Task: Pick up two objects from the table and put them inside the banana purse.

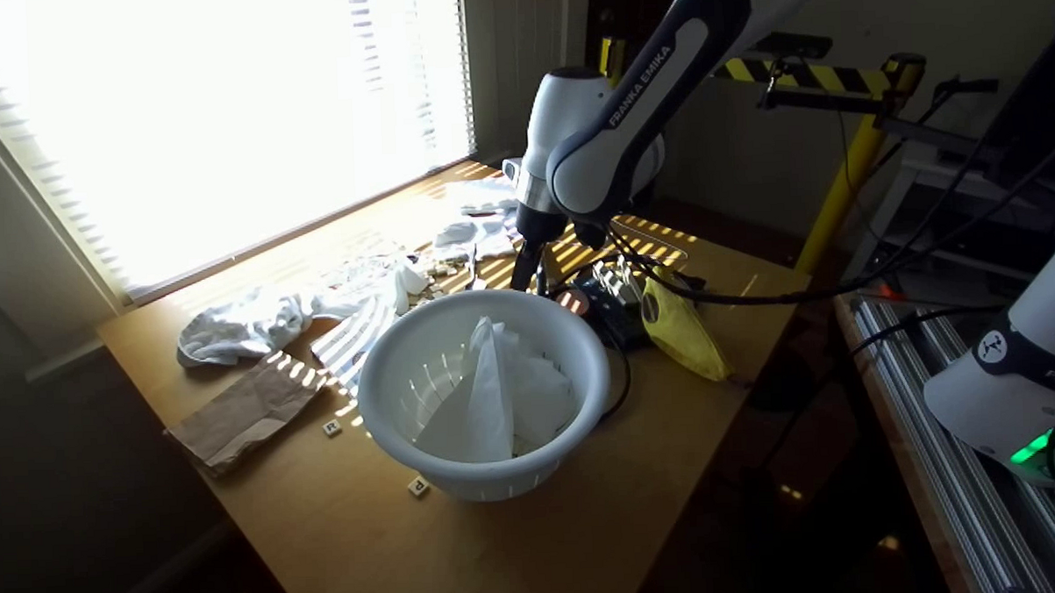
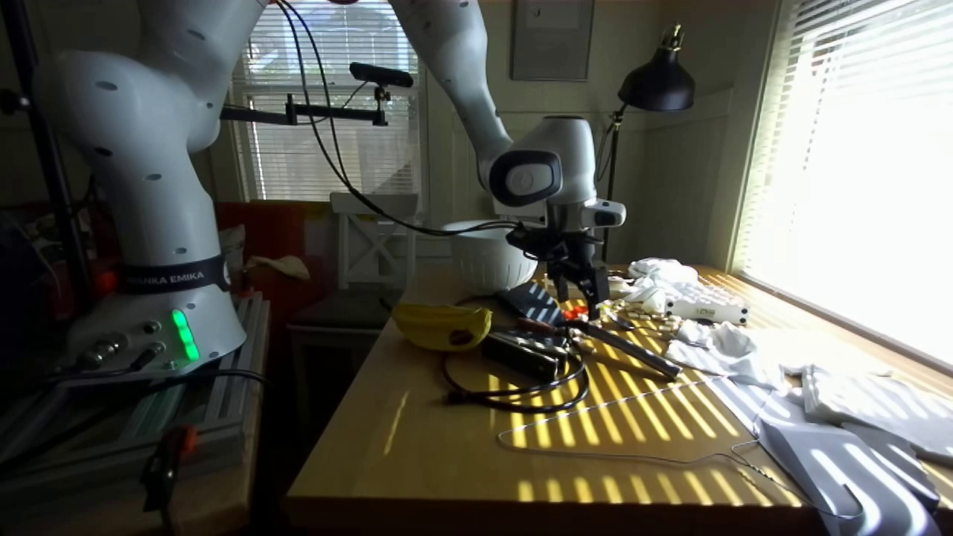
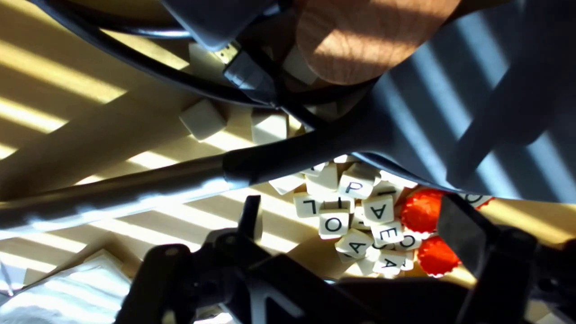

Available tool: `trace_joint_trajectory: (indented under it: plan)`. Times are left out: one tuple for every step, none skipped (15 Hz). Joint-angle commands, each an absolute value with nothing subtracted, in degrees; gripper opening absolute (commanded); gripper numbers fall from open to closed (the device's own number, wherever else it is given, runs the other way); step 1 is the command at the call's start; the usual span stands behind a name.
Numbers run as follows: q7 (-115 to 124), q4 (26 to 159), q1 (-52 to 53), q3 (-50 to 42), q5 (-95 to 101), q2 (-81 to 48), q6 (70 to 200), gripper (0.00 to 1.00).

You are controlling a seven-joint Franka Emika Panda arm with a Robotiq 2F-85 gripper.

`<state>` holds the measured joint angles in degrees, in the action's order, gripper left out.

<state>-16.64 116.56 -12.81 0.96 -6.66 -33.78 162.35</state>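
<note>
The banana purse, a yellow pouch with dark tips, lies on the wooden table in both exterior views. My gripper is open, with nothing held between its fingers. In an exterior view, it points down above the table's clutter, apart from the purse. In the wrist view, a pile of white letter tiles shows between the fingers. Two red crimped caps lie beside the tiles, partly behind one finger. The purse is out of the wrist view; its opening cannot be made out.
A large pale bowl with white cloth inside stands near the gripper. A black spatula lies across the tiles. Black cables, a dark box, a wire hanger, white cloths and a paper bag lie around.
</note>
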Motion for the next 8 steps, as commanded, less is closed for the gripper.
trace_joint_trajectory:
  plan:
    - [-16.0, 113.3, -16.6, 4.8, -8.5, -38.0, 165.4, 1.0]
    - [-16.7, 112.5, -18.0, 6.1, -8.4, -38.6, 164.9, 1.0]
    - [-16.9, 111.8, -18.9, 6.6, -8.2, -39.0, 164.5, 1.0]
    - [-17.5, 111.0, -20.4, 8.0, -8.6, -39.4, 164.2, 1.0]
    - [-17.6, 110.3, -21.4, 8.8, -8.8, -39.7, 164.1, 1.0]
    - [-17.5, 109.6, -22.0, 9.4, -8.9, -40.2, 164.3, 1.0]
    - [-17.4, 108.8, -22.4, 9.8, -8.6, -40.6, 164.2, 1.0]
    - [-17.5, 108.3, -22.5, 9.9, -8.2, -41.0, 163.8, 1.0]
